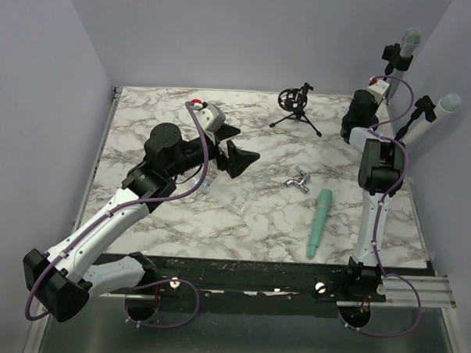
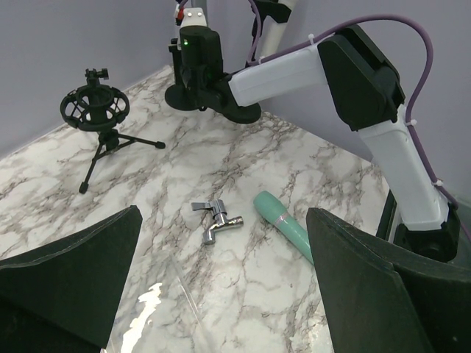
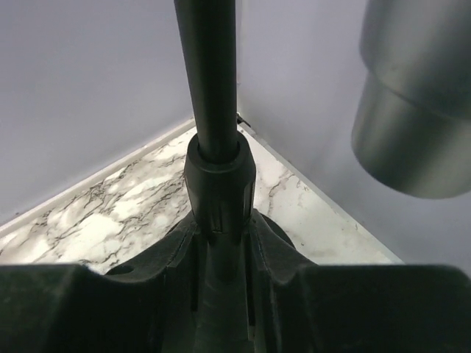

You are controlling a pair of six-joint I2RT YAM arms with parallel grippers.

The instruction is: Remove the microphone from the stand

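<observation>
Right wrist view: right gripper (image 3: 221,250) pinching stand pole (image 3: 210,73), grey microphone (image 3: 412,95) high beside pole; left gripper (image 2: 223,220) spread wide, well apart from pole.

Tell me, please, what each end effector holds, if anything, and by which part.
Left end effector holds nothing; right end effector grips the stand pole at its collar.

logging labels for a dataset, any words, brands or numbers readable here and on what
None readable.
White module on the left wrist: red mark, too small to read.
Teal microphone, tap, tripod mount, stand pole: no lettering shows.
</observation>
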